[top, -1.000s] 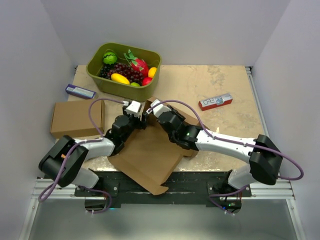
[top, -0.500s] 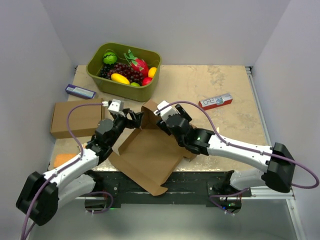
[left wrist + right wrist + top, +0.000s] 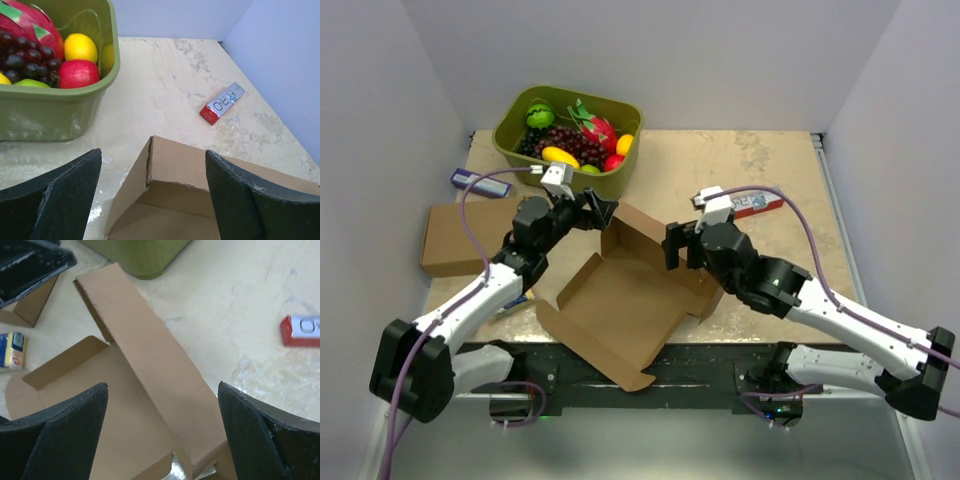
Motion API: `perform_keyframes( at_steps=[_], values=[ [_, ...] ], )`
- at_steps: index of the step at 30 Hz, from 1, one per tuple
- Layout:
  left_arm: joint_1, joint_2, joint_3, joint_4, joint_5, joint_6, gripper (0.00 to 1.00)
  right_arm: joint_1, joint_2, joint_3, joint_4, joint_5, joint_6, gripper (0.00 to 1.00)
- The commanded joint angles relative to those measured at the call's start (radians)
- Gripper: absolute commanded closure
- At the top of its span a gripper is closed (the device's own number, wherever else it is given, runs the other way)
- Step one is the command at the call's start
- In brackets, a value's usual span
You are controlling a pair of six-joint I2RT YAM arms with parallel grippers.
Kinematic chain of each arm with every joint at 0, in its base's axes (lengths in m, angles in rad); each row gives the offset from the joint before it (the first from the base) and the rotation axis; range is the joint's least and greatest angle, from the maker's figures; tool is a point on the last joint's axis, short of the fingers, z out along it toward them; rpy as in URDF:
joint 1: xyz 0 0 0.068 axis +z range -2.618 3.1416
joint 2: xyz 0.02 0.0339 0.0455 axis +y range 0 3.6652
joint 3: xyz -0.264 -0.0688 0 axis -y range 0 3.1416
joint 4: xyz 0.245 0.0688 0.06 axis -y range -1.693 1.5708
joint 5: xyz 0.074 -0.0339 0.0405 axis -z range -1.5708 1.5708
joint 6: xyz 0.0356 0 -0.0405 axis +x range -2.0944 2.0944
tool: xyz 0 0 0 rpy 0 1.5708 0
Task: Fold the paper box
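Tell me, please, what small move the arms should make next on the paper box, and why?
Probably lower the right end effector onto the raised far wall of the paper box and close on it. Both it and the left end effector are open and clear of the cardboard, and nothing holds that wall up.

Dark lettering, seemingly "RO", only partly legible, on the red-and-silver packet (image 3: 223, 103).

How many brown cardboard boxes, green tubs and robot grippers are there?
Brown cardboard boxes: 2 (paper box, closed box)
Green tub: 1
Grippers: 2 (left gripper, right gripper)
Total: 5
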Motion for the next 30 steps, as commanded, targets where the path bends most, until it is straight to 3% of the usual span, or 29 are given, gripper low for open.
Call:
perform_keyframes(
  at_steps=[1,11,17,30],
  values=[
    [0.021,0.101,0.067,0.065,0.102,-0.03,0.12,-0.135,-0.046,0.001,-0.166,-0.103,0.269,0.08],
    [0.041,0.184,0.041,0.126,0.116,-0.028,0.15,-0.178,-0.169,-0.03,-0.301,-0.167,0.466,0.08],
    [0.045,0.188,0.01,0.16,0.113,-0.037,0.2,-0.178,-0.209,-0.122,-0.177,-0.271,0.592,0.09],
    [0.049,0.184,-0.056,0.18,0.118,-0.047,0.45,-0.178,-0.243,-0.191,-0.16,-0.253,0.721,0.09]
  ],
)
